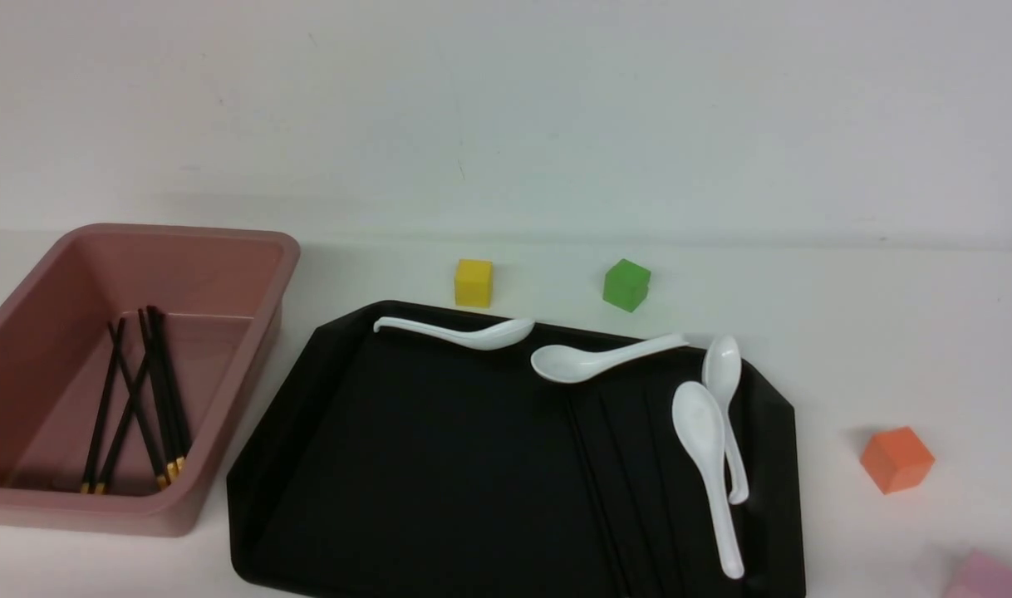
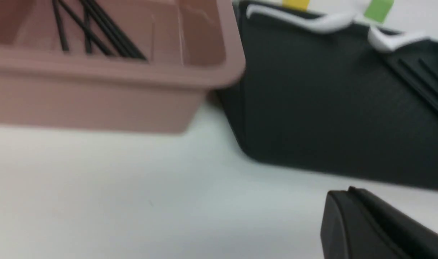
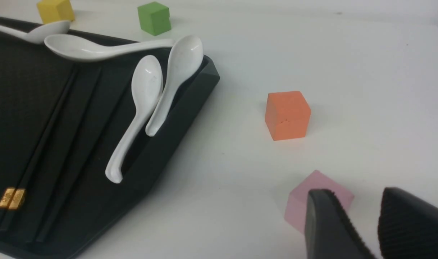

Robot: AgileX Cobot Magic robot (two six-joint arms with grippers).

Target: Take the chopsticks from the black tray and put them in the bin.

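Note:
The black tray (image 1: 406,465) lies in the middle of the table. Several black chopsticks (image 1: 606,465) lie on its right part, hard to tell from the tray; their gold bands (image 3: 11,198) show in the right wrist view. Several more chopsticks (image 1: 140,399) lie crossed inside the pink bin (image 1: 248,237) at the left. Neither gripper shows in the front view. My left gripper (image 2: 348,192) hangs over bare table in front of the bin (image 2: 132,72) and the tray (image 2: 330,108), its jaws together and empty. My right gripper (image 3: 355,196) is open and empty, right of the tray (image 3: 176,118).
Several white spoons (image 1: 709,448) lie on the tray's far and right edges. A yellow cube (image 1: 474,282) and a green cube (image 1: 626,285) stand behind the tray. An orange cube (image 1: 896,458) and a pink cube (image 1: 984,575) stand right of it; the pink cube (image 3: 312,187) is just beyond my right fingertips.

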